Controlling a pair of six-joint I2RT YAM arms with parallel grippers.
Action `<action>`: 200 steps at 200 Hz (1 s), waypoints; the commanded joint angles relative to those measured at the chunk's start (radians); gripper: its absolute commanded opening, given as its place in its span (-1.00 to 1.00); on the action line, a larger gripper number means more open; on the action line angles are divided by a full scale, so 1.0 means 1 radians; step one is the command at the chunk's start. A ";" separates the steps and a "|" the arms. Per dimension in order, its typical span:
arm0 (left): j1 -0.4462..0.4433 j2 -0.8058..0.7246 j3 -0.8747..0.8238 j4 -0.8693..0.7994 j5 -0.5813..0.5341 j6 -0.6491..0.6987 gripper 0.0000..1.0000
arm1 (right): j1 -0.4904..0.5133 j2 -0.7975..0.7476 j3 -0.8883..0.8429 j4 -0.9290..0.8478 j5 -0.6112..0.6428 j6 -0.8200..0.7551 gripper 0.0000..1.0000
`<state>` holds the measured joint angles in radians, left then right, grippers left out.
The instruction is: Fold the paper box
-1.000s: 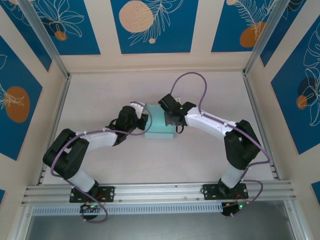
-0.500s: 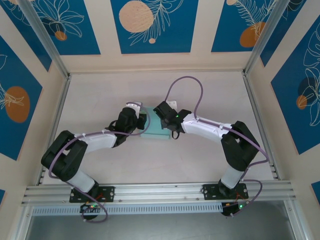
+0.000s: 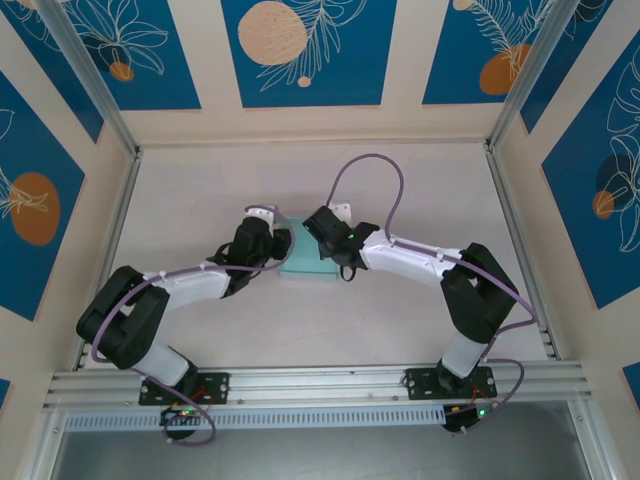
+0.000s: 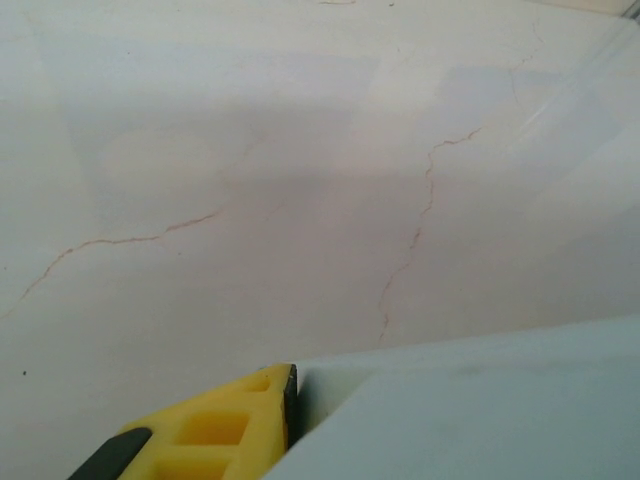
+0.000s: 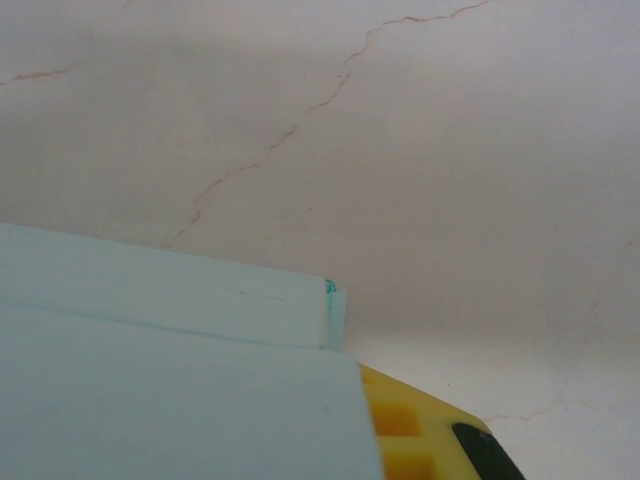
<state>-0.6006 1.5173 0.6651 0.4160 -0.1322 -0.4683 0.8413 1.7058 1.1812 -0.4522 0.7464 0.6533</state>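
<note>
Paper box [image 3: 302, 267]: mid-table, squeezed between both grippers.
Left gripper [image 3: 277, 244]: yellow finger [image 4: 210, 435] right against the card. How wide the jaws stand, can't tell.
Right gripper [image 3: 320, 238]: jaws closed, card lying over its finger [image 5: 400, 430]. Pinched or not, unclear.
Risk: one side pushes harder, and the box skids off across the table [image 3: 400, 180] or a wall crumples.

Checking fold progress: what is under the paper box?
The table shows around the paper box. In the right wrist view a yellow finger pokes out from beneath its corner. Whatever else lies underneath is covered by the paper.
</note>
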 commanded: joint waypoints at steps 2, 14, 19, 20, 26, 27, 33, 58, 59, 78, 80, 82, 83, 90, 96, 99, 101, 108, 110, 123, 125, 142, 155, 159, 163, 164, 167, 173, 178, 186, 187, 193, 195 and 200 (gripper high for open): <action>-0.024 0.013 -0.036 0.040 0.054 -0.062 -0.56 | 0.041 0.028 -0.021 0.014 0.021 0.067 -1.00; -0.029 0.014 -0.046 0.047 0.051 -0.064 -0.56 | 0.052 0.031 -0.030 0.014 0.031 0.089 -1.00; -0.030 0.012 -0.050 0.049 0.048 -0.063 -0.56 | 0.056 0.033 -0.033 0.014 0.034 0.096 -1.00; -0.031 0.012 -0.051 0.049 0.047 -0.062 -0.56 | 0.057 0.033 -0.033 0.014 0.034 0.099 -1.00; -0.035 0.012 -0.054 0.049 0.044 -0.062 -0.56 | 0.061 0.035 -0.036 0.014 0.037 0.110 -1.00; -0.035 0.011 -0.055 0.049 0.044 -0.061 -0.56 | 0.063 0.035 -0.037 0.014 0.038 0.111 -1.00; -0.038 0.011 -0.059 0.054 0.042 -0.057 -0.56 | 0.070 0.037 -0.041 0.015 0.043 0.121 -1.00; -0.050 0.013 -0.090 0.090 0.025 -0.043 -0.56 | 0.101 0.050 -0.053 0.013 0.070 0.158 -1.00; -0.051 0.012 -0.092 0.091 0.024 -0.043 -0.56 | 0.102 0.050 -0.054 0.012 0.071 0.159 -1.00; -0.060 0.018 -0.116 0.117 0.013 -0.036 -0.56 | 0.125 0.068 -0.063 0.003 0.085 0.190 -1.00; -0.060 0.019 -0.119 0.119 0.012 -0.036 -0.56 | 0.127 0.068 -0.064 0.004 0.085 0.192 -1.00; -0.060 0.020 -0.121 0.124 0.011 -0.036 -0.56 | 0.129 0.070 -0.066 0.003 0.085 0.195 -1.00; -0.060 0.020 -0.122 0.125 0.011 -0.036 -0.56 | 0.129 0.072 -0.066 0.003 0.085 0.197 -1.00; -0.062 0.026 -0.129 0.131 0.011 -0.033 -0.57 | 0.137 0.077 -0.069 -0.001 0.085 0.210 -1.00; -0.064 0.030 -0.134 0.134 0.010 -0.033 -0.56 | 0.144 0.081 -0.071 -0.007 0.089 0.222 -1.00; -0.064 0.030 -0.136 0.136 0.009 -0.032 -0.57 | 0.147 0.084 -0.072 -0.009 0.091 0.229 -1.00; -0.064 0.032 -0.138 0.136 0.008 -0.033 -0.57 | 0.149 0.086 -0.073 -0.010 0.092 0.233 -1.00; -0.066 0.033 -0.144 0.143 0.008 -0.033 -0.57 | 0.157 0.090 -0.077 -0.013 0.097 0.248 -1.00; -0.066 0.034 -0.146 0.145 0.008 -0.033 -0.57 | 0.158 0.090 -0.078 -0.014 0.099 0.254 -1.00; -0.066 0.029 -0.160 0.152 -0.002 -0.032 -0.58 | 0.173 0.101 -0.083 -0.011 0.102 0.273 -1.00; -0.066 0.028 -0.161 0.153 -0.004 -0.031 -0.58 | 0.175 0.103 -0.083 -0.013 0.104 0.276 -1.00; -0.067 0.020 -0.164 0.136 -0.017 -0.022 -0.57 | 0.190 0.118 -0.069 -0.053 0.122 0.320 -1.00; -0.067 0.017 -0.169 0.136 -0.019 -0.016 -0.57 | 0.202 0.123 -0.069 -0.071 0.141 0.359 -1.00; -0.067 0.017 -0.171 0.137 -0.020 -0.016 -0.57 | 0.206 0.124 -0.070 -0.074 0.145 0.369 -1.00; -0.067 0.018 -0.173 0.137 -0.021 -0.015 -0.57 | 0.212 0.125 -0.073 -0.073 0.147 0.377 -1.00; -0.067 0.018 -0.173 0.137 -0.022 -0.015 -0.57 | 0.212 0.126 -0.073 -0.073 0.147 0.379 -1.00; -0.066 0.018 -0.173 0.137 -0.023 -0.014 -0.57 | 0.214 0.126 -0.075 -0.071 0.150 0.386 -1.00; -0.067 0.020 -0.173 0.135 -0.027 -0.012 -0.61 | 0.219 0.130 -0.075 -0.076 0.155 0.400 -1.00; -0.067 0.022 -0.173 0.135 -0.030 -0.012 -0.63 | 0.221 0.133 -0.074 -0.079 0.157 0.411 -1.00; -0.066 0.024 -0.175 0.138 -0.030 -0.009 -0.65 | 0.222 0.136 -0.072 -0.073 0.155 0.421 -1.00; -0.067 0.025 -0.174 0.139 -0.030 -0.010 -0.65 | 0.222 0.136 -0.072 -0.071 0.155 0.422 -1.00; -0.067 0.027 -0.174 0.138 -0.030 -0.008 -0.66 | 0.220 0.137 -0.072 -0.061 0.149 0.422 -1.00; -0.067 0.027 -0.173 0.138 -0.029 -0.008 -0.66 | 0.219 0.137 -0.071 -0.060 0.147 0.422 -1.00; -0.067 0.029 -0.173 0.136 -0.030 -0.007 -0.68 | 0.218 0.137 -0.069 -0.051 0.143 0.421 -1.00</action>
<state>-0.6334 1.5269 0.5110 0.5877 -0.2070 -0.4953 1.0470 1.7786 1.1385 -0.4519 1.0363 1.0000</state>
